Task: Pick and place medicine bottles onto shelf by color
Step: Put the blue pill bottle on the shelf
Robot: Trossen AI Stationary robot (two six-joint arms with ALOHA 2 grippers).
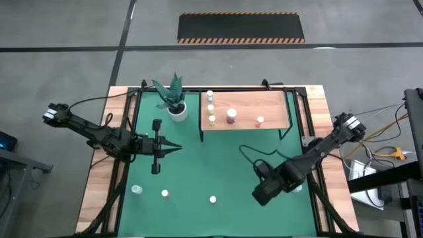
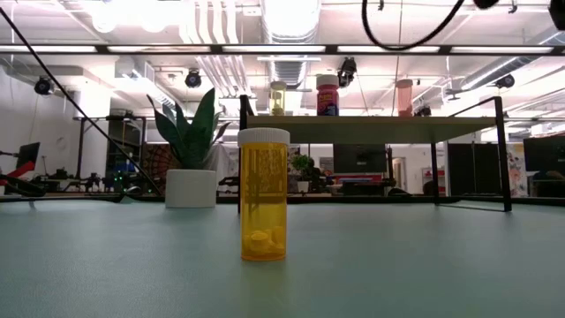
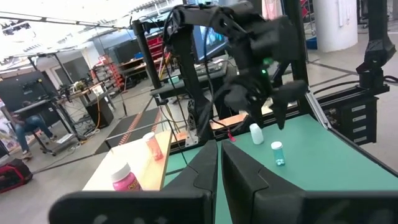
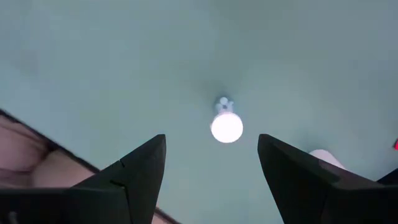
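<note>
Over the green mat's right part my right gripper [image 1: 264, 193] [image 4: 211, 140] points down and is open. A pale bottle with a white cap [image 4: 226, 126] [image 3: 255, 133] stands on the mat below the gap, untouched. A teal bottle [image 3: 278, 153] stands on the mat close by. A yellow bottle [image 2: 263, 208] [image 1: 213, 199], another small bottle [image 1: 164, 194] and a teal one [image 1: 137, 190] stand near the front. The shelf [image 1: 264, 104] carries two yellow bottles [image 1: 211, 108], a green one, a magenta one [image 1: 231, 116] and a pink one [image 1: 260, 121]. My left gripper [image 1: 175, 147] hangs shut at mid-left.
A white pot with a green plant [image 1: 176, 106] stands left of the shelf at the back. The shelf's black frame legs [image 2: 500, 150] rise from the mat. A black cable [image 1: 251, 153] loops over the mat in front of the shelf. Wooden strips [image 1: 99, 178] border the mat.
</note>
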